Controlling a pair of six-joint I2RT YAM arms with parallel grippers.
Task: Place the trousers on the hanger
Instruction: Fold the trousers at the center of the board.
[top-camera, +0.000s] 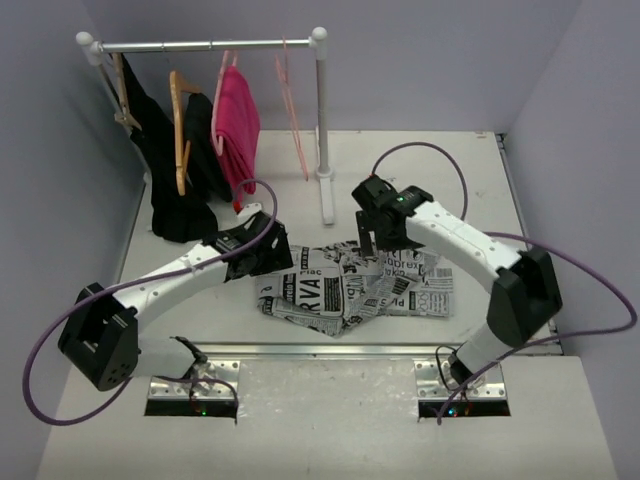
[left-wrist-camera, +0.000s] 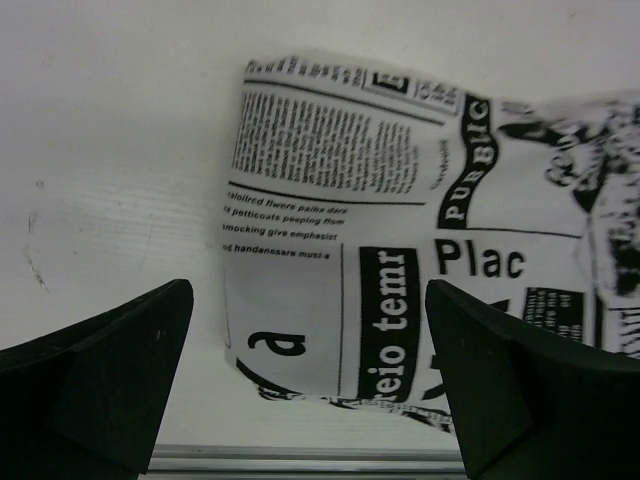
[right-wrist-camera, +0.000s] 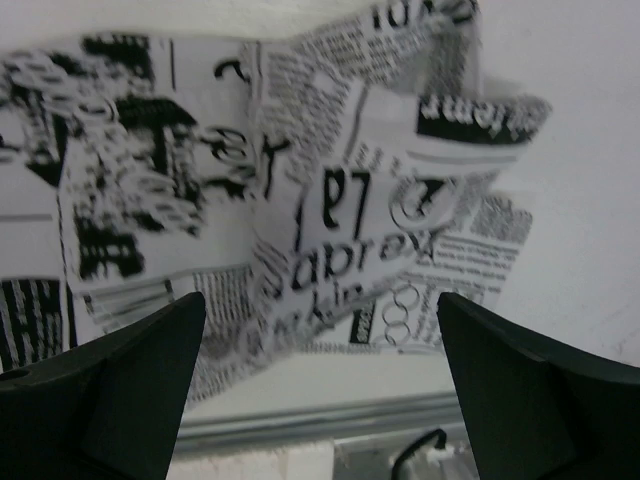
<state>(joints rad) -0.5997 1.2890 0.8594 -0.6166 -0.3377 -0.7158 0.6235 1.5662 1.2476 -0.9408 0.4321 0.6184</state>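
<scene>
trousers (top-camera: 350, 285) crumpled near worktop (top-camera: 470, 170) front edge, centre; likely soft, light, floppy (would sag from single pinch). left fingers (left-wrist-camera: 100, 380), right fingers (right-wrist-camera: 540, 400) apart, empty, above cloth. take hold at two outer edges.

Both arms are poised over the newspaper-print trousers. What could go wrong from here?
1. The trousers lie crumpled in overlapping folds. The open left gripper or right gripper might pinch only one layer, so they lift bunched.
2. The hanger hangs on the rail close to the post. An arm reaching for it might bump the post.
</scene>
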